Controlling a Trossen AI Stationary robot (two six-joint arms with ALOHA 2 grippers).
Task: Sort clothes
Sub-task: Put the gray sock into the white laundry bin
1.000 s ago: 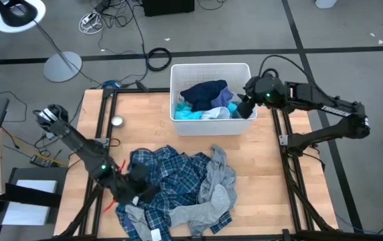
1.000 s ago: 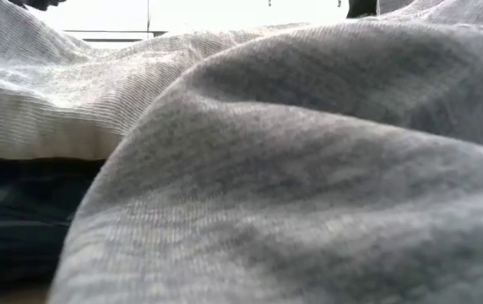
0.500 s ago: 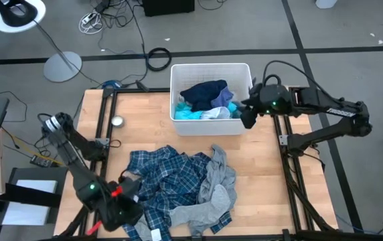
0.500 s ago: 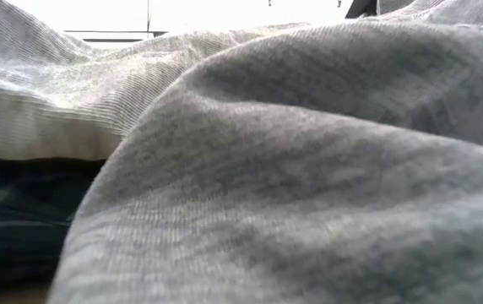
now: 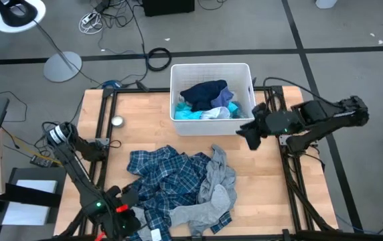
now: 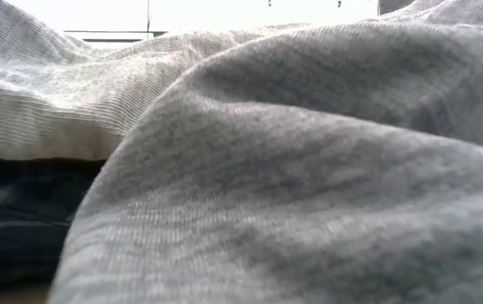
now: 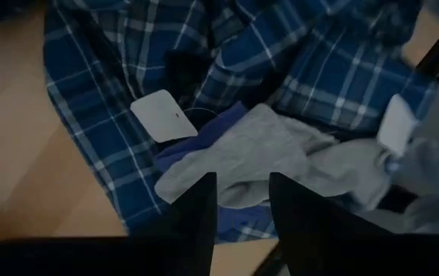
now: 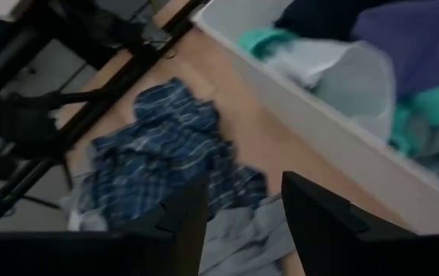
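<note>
A blue-white plaid shirt (image 5: 161, 182) lies crumpled on the wooden table, with a plain grey garment (image 5: 216, 184) on its right part. The grey garment fills the low view (image 6: 292, 169). Dark navy (image 5: 203, 90), bright turquoise (image 5: 186, 114) and pale garments lie in the white bin (image 5: 210, 69). My left gripper (image 5: 122, 215) is open over the shirt's near left corner; its wrist view shows plaid cloth (image 7: 112, 100), a grey piece (image 7: 258, 149) and a white tag (image 7: 163, 115) ahead of the fingers. My right gripper (image 5: 248, 136) is open and empty by the bin's near right corner.
The white bin (image 8: 335, 138) stands at the table's far middle. A small round metal object (image 5: 116, 121) lies at the far left of the table. Bare wood shows between the bin and the clothes (image 5: 178, 142) and at the right (image 5: 265, 181). Black frame rails run along both sides.
My left gripper has drawn back from the plaid shirt's left part toward the table's near edge. My right gripper has gone from the bin's right rim toward the near edge, to the bin's near right corner.
</note>
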